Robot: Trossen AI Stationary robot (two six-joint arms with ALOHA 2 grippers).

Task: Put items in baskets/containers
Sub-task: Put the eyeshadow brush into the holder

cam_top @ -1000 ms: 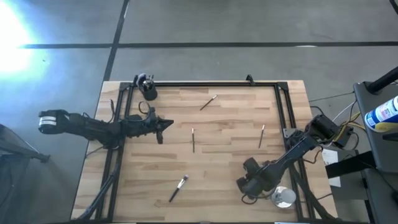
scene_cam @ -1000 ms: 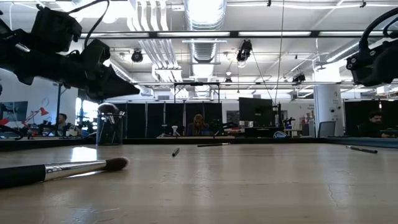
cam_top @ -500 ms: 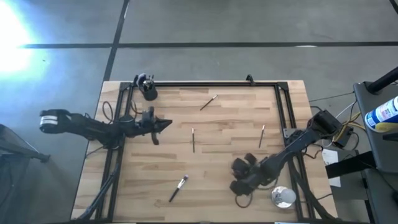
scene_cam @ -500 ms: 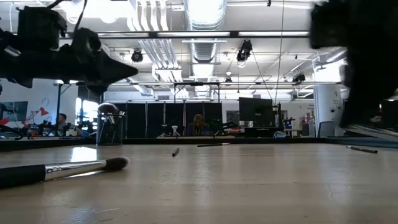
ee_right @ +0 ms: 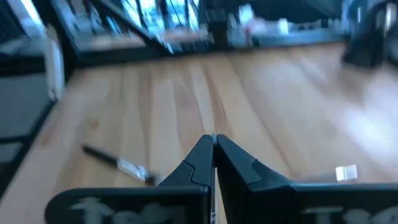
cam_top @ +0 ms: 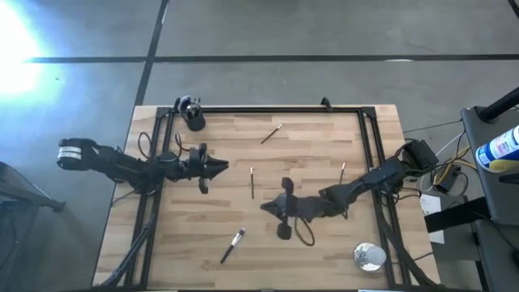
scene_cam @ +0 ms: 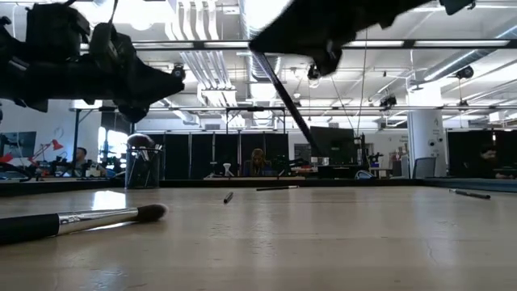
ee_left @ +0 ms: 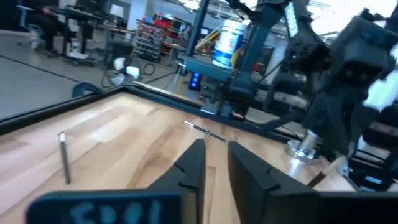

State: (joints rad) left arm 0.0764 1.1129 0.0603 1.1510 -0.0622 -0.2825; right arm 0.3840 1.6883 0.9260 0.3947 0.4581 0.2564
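Right gripper [cam_top: 268, 208] is swinging from beside the silver round object [cam_top: 370, 256] toward mid-table, fingers pressed together, carrying a slim brush [scene_cam: 284, 101]. Left gripper [cam_top: 224, 165] is hovering near the black cup [cam_top: 194, 120], fingers slightly apart. Judgement: keep the brush vertical approaching the cup.

My right wrist view is motion-blurred; the brush [ee_right: 118, 163] there lacks detail. The low view crops the near brush [scene_cam: 81, 220] handle. The cup [cam_top: 195, 122] contents are too small to tell.
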